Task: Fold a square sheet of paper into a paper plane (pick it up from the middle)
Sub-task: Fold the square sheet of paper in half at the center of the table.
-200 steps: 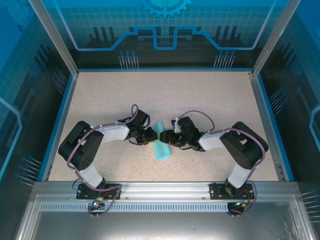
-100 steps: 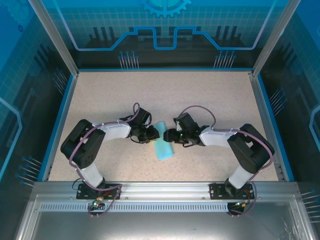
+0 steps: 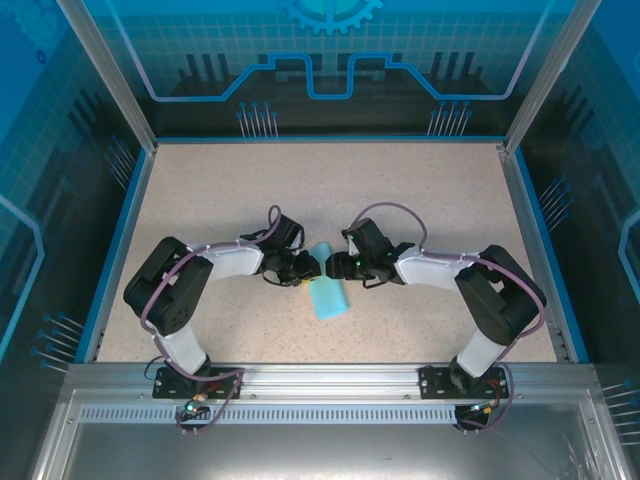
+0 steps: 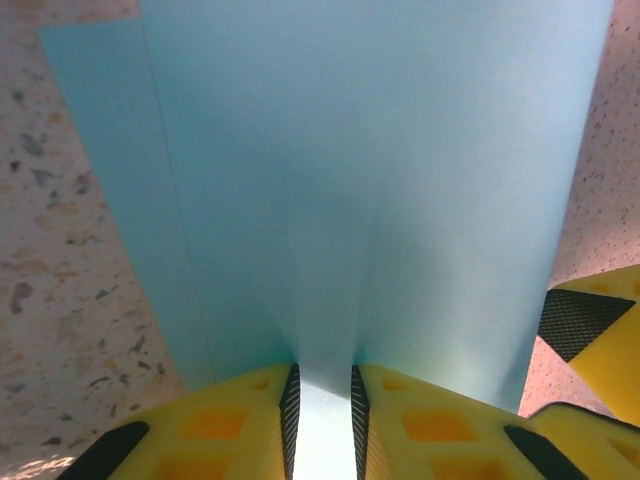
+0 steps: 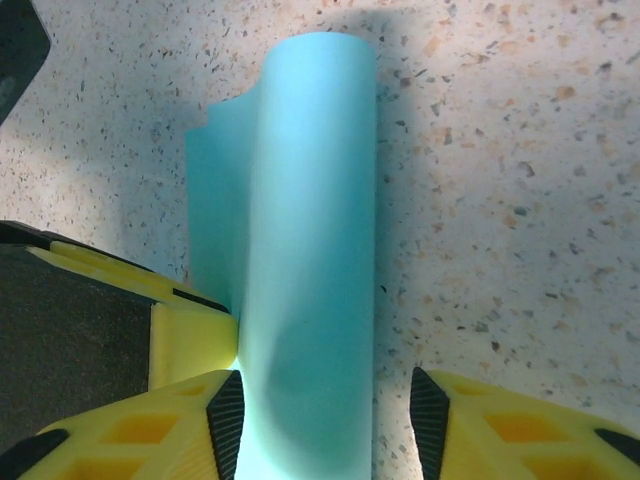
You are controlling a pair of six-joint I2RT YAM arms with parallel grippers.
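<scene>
Two hands flanked the square sheet of paper point(image 4: 350, 180)
The left hand point(image 4: 320, 400) pinched its edge; the right hand point(image 5: 325, 410), apart astride the curl, should flatten it evenly.

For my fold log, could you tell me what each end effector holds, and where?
The left end effector pinches the paper at its edge; the right end effector straddles it, open.

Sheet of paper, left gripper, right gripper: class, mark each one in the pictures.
sheet of paper point(image 3: 328, 298), top external view, middle of the light-blue strip.
left gripper point(image 4: 322, 378), left wrist view, gap between its yellow fingertips, pinching the paper.
right gripper point(image 5: 327, 392), right wrist view, midway between its fingertips, astride the paper.
</scene>
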